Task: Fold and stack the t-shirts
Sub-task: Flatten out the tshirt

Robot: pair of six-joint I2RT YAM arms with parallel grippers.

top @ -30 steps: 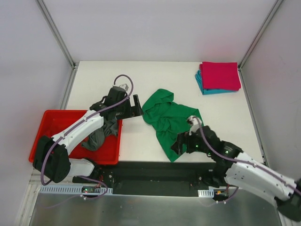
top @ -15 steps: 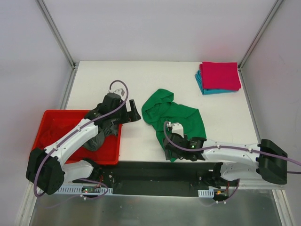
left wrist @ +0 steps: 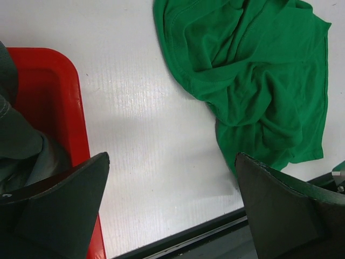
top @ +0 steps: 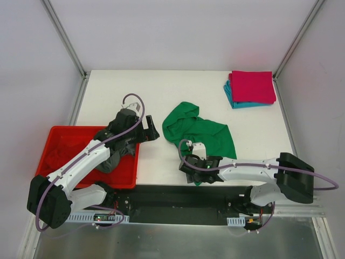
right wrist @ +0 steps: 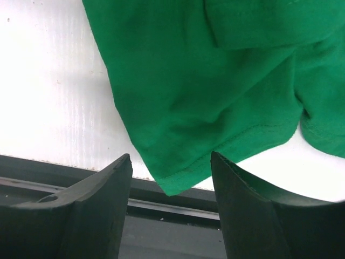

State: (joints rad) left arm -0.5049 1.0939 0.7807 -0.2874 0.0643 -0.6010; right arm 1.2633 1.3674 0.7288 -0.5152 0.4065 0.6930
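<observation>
The green t-shirt (top: 197,132) lies crumpled mid-way across the bench (top: 118,91), its long axis running to the near edge. The right pincer (right wrist: 170,155), parted, straddles its near corner there. The left pincer (left wrist: 172,156), spread wide, hangs farther off.

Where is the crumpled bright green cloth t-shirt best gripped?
Grip the green t-shirt at its near hem corner, coming in from the front edge of the table. That corner lies flat and pokes past the edge, while the rest is bunched. The right gripper straddles it with open jaws.
</observation>
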